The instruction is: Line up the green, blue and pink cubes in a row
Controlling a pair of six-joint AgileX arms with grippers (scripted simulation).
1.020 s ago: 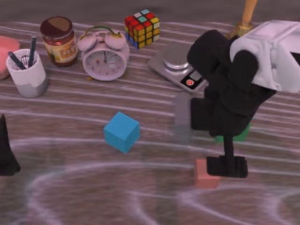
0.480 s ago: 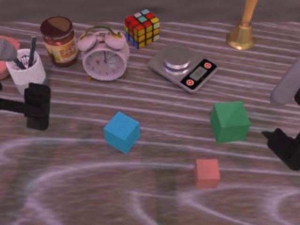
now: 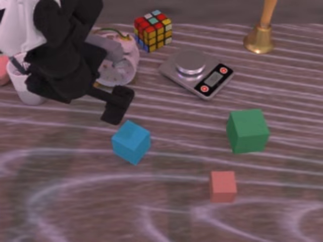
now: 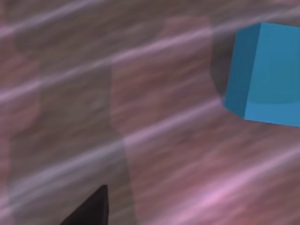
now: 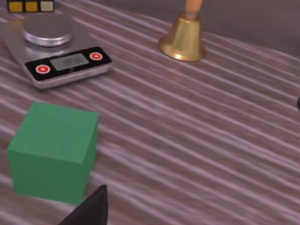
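The tabletop (image 3: 282, 212), streaked brown and pale violet, carries everything. The largest thing above it is the left arm (image 3: 60, 55), a black and white bulk over the far left, covering most of a pale pink alarm clock (image 3: 121, 63) and part of a white pen cup (image 3: 17, 80). Its left gripper (image 3: 115, 105) hangs just beyond the blue cube's far left corner without touching it; whether its fingers are parted or closed cannot be told, since the left wrist view shows only one dark fingertip (image 4: 91, 211) and the blue cube at the frame's edge. The right arm does not appear in the top view; the right wrist view shows one dark fingertip (image 5: 91, 208) of the right gripper, low near the green cube, and its state cannot be told either. Among the objects, a silver kitchen scale (image 3: 198, 73) with two red buttons lies far of centre, between the cubes and the far edge. The green cube (image 3: 247, 131) sits right of centre, just near of the scale and apart from it. The blue cube (image 3: 131, 141) lies left of centre, turned at an angle, well apart from the green one. A multicoloured puzzle cube (image 3: 153, 30) rests at the far edge beside the clock. A brass bell (image 3: 260, 35) with a wooden handle stands at the far right. The pink cube (image 3: 223, 186), the smallest, sits near the front, just near and slightly left of the green cube, touching nothing.
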